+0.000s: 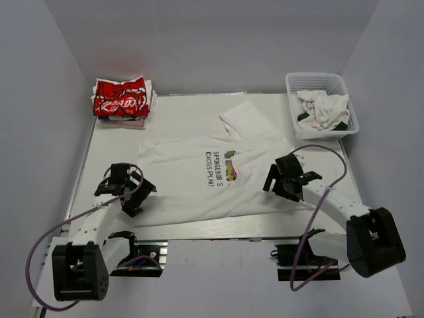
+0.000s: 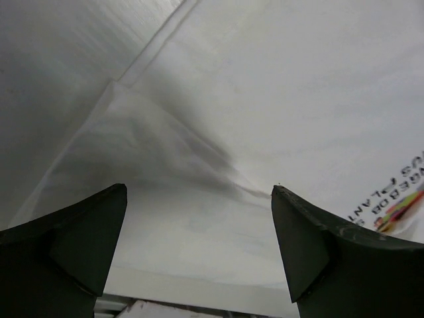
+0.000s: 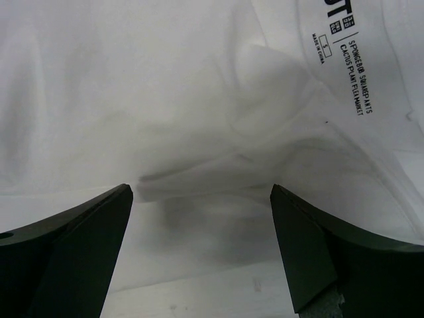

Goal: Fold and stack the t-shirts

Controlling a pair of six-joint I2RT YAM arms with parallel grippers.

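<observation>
The white shirt (image 1: 192,182) is spread flat in the middle; the red shirt (image 1: 119,99) is folded at the far left. The left gripper (image 2: 199,189) and right gripper (image 3: 201,189) are held wide and empty over the white shirt's edges. The cloth is judged light and limp, best pinched at an edge or corner.

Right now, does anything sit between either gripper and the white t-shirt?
Nothing visible does. The left gripper and right gripper both hang open over the white t-shirt, with only bare cloth showing between their fingers.

white t-shirt (image 1: 185,185) of soft matt cloth, plastic lattice basket (image 1: 317,82), smooth table (image 1: 112,146)
</observation>
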